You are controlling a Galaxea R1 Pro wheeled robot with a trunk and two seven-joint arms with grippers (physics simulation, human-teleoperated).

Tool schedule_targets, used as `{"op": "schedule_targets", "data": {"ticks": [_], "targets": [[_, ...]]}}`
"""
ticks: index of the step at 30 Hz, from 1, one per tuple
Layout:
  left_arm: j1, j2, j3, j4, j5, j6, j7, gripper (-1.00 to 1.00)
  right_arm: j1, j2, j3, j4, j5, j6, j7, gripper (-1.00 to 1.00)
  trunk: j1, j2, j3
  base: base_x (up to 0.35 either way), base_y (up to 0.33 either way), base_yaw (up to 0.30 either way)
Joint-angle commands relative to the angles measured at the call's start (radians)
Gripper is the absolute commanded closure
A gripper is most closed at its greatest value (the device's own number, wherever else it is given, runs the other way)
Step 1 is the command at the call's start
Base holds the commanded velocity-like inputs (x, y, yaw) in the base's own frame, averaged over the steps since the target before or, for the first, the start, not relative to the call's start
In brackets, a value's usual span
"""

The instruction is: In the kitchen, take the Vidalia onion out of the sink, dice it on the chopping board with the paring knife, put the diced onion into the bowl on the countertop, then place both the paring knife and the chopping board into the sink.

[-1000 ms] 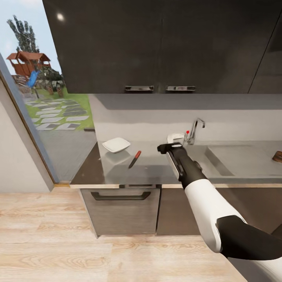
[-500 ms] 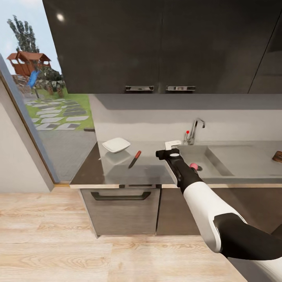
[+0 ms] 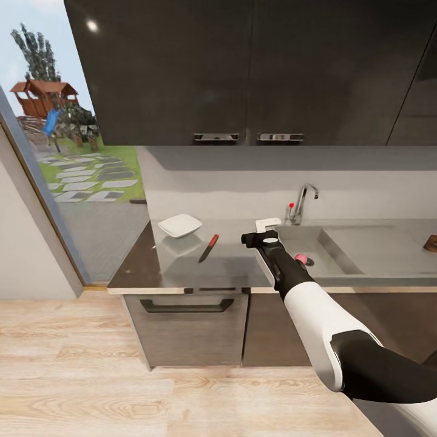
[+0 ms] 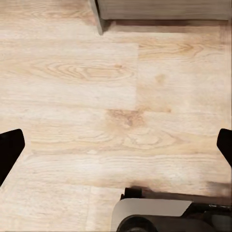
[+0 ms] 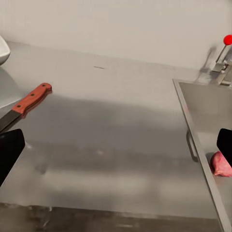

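Note:
The pinkish-red Vidalia onion (image 3: 300,258) (image 5: 221,164) lies in the grey steel sink (image 3: 331,250) (image 5: 207,110), near its front left corner. My right gripper (image 3: 265,226) (image 5: 116,147) hovers open over the glossy countertop (image 3: 233,255) just left of the basin, with nothing between its fingers. The paring knife (image 3: 209,247) (image 5: 28,103) lies on the worktop to the gripper's left, red handle toward the wall. Beyond it sits the white bowl (image 3: 180,225) (image 5: 2,50). A corner of the dark chopping board (image 3: 431,243) shows at the far right. My left gripper (image 4: 116,150) hangs open above the floor.
The chrome faucet with red knob (image 3: 301,204) (image 5: 225,41) stands behind the sink. Dark wall cabinets (image 3: 243,73) hang above the counter. A glass door (image 3: 67,182) to the garden is at the left. Wooden floor (image 3: 121,388) (image 4: 116,87) lies in front of the base cabinets.
My right gripper has drawn back and down from the faucet toward the counter's front, uncovering the onion in the sink. Over the last half second it has barely moved.

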Motion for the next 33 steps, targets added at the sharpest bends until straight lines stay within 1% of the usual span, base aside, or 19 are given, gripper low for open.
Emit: {"op": "schedule_targets", "data": {"ticks": [1, 3, 4, 7, 10, 11, 13, 16, 18, 19, 20, 23, 24, 25, 27, 29, 30, 31, 33], "targets": [[0.0, 0.0, -0.001, -0.017, 0.002, -0.003, 0.002, -1.0, -0.001, 0.0, 0.002, -0.001, 0.01, 0.009, -0.002, -1.0, 0.001, -0.002, -0.002, 0.004, 0.0, 0.0], [0.001, -0.001, -0.001, -0.087, 0.003, 0.0, 0.002, -1.0, -0.001, 0.0, 0.002, 0.0, 0.01, 0.009, -0.002, -1.0, 0.001, -0.002, -0.002, 0.002, 0.0, 0.0], [0.001, -0.001, -0.001, -0.104, 0.003, 0.001, 0.002, -1.0, -0.001, 0.0, 0.002, 0.001, 0.01, 0.009, -0.002, -1.0, 0.001, -0.002, -0.002, 0.001, 0.0, 0.0], [0.002, -0.001, -0.002, -0.196, 0.004, 0.003, 0.002, -1.0, -0.001, 0.0, 0.002, 0.002, 0.01, 0.009, -0.001, -1.0, 0.001, -0.002, -0.002, 0.0, 0.0, 0.0], [0.008, 0.0, -0.004, -0.309, 0.004, 0.005, 0.002, -1.0, -0.001, 0.0, 0.002, 0.003, 0.01, 0.009, 0.0, -1.0, 0.001, -0.002, -0.002, 0.0, 0.0, 0.0], [0.009, 0.0, -0.004, -0.321, 0.004, 0.005, 0.002, -1.0, -0.001, 0.0, 0.002, 0.003, 0.01, 0.009, 0.0, -1.0, 0.001, -0.002, -0.002, 0.0, 0.0, 0.0], [0.018, 0.0, -0.006, -0.389, 0.004, 0.003, 0.002, -1.0, -0.001, 0.0, 0.002, 0.004, 0.01, 0.009, 0.0, -1.0, 0.001, -0.002, -0.002, 0.0, 0.0, 0.0], [0.044, 0.0, -0.009, -0.453, 0.004, 0.002, 0.002, -1.0, -0.001, 0.0, 0.002, 0.004, 0.01, 0.009, 0.0, -1.0, 0.001, -0.002, -0.002, 0.0, 0.0, 0.0], [0.101, 0.0, -0.011, -0.543, 0.004, 0.002, 0.002, -1.0, -0.001, 0.0, 0.002, 0.005, 0.01, 0.009, 0.0, -1.0, 0.001, -0.002, -0.002, 0.0, 0.0, 0.0], [0.118, 0.0, -0.013, -0.565, 0.004, 0.002, 0.002, -1.0, -0.001, 0.0, 0.002, 0.006, 0.01, 0.009, 0.0, -1.0, 0.001, -0.002, -0.002, 0.0, 0.0, 0.0], [0.152, 0.0, -0.021, -0.607, 0.004, 0.002, 0.002, -1.0, -0.001, 0.0, 0.002, 0.006, 0.011, 0.009, 0.0, -1.0, 0.001, -0.002, -0.002, 0.0, 0.0, 0.0], [0.256, 0.003, -0.077, -0.726, 0.003, 0.003, 0.003, -1.0, -0.001, 0.0, 0.002, 0.008, 0.011, 0.009, 0.001, -1.0, 0.001, -0.002, -0.002, 0.0, 0.0, 0.0], [0.303, 0.004, -0.095, -0.769, 0.003, 0.002, 0.003, -1.0, -0.001, 0.0, 0.002, 0.009, 0.011, 0.009, 0.001, -1.0, 0.001, -0.002, -0.002, 0.0, 0.0, 0.0], [0.317, 0.005, -0.099, -0.782, 0.003, 0.001, 0.003, -1.0, -0.001, 0.0, 0.002, 0.009, 0.011, 0.009, 0.001, -1.0, 0.001, -0.002, -0.002, 0.0, 0.0, 0.0], [0.37, 0.007, -0.108, -0.82, 0.003, -0.003, 0.004, -1.0, -0.001, 0.0, 0.002, 0.009, 0.011, 0.009, 0.001, -1.0, 0.001, -0.002, -0.002, 0.0, 0.0, 0.0], [0.399, 0.013, -0.113, -0.839, 0.002, -0.016, 0.005, -1.0, -0.001, 0.0, 0.002, 0.01, 0.011, 0.009, 0.001, -1.0, 0.001, -0.002, -0.002, 0.0, 0.0, 0.0], [0.407, 0.021, -0.116, -0.843, 0.003, -0.035, 0.005, -1.0, -0.001, 0.0, 0.002, 0.01, 0.011, 0.009, 0.001, -1.0, 0.001, -0.002, -0.002, 0.0, 0.0, 0.0], [0.416, 0.031, -0.121, -0.843, 0.003, -0.078, 0.009, -1.0, -0.001, 0.0, 0.002, 0.01, 0.011, 0.009, 0.001, -1.0, 0.001, -0.002, -0.002, 0.0, 0.0, 0.0], [0.422, 0.036, -0.125, -0.831, 0.004, -0.119, 0.028, -1.0, -0.001, 0.0, 0.002, 0.011, 0.011, 0.009, 0.001, -1.0, 0.001, -0.002, -0.002, 0.0, 0.0, 0.0]]}}
